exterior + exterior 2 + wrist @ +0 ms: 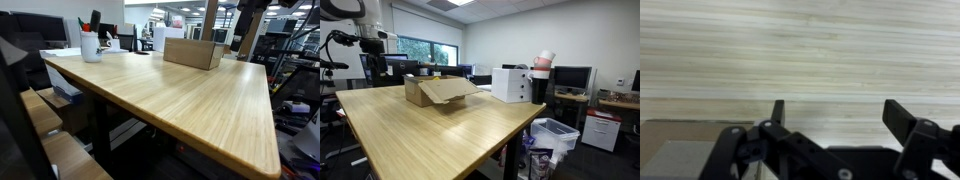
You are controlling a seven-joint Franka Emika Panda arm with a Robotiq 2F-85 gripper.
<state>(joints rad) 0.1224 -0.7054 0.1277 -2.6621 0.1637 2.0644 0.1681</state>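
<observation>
Quick read on where the box sits relative to the tool, since that's the relation that matters here.

The wrist view shows the tool hanging over the surface with its two fingers spread wide apart. There's nothing between them, just bare wood grain underneath. It isn't touching anything.

The box is plain open cardboard, sitting on the far half of the surface in both exterior views. In an exterior view the box is far and to the right, with its long side running left to right. That puts it well apart from the mug of pens at the far left corner. In an exterior view that catches the arm, the arm comes in at the top left. The box lies to the right of it and lower down, with one flap folded out toward the near right.

So from the tool, my read is that the box is off to one side and below, not straight under the fingers. There's only one arm, so no question of which is closer.

One thing I'm unsure about is a dull grey-brown patch in the bottom left corner of the wrist view. It might be part of the box, or just whatever lies past the surface's edge. The exterior views show the box close to the tool, so I'd read it as the box being just beside the tool.
</observation>
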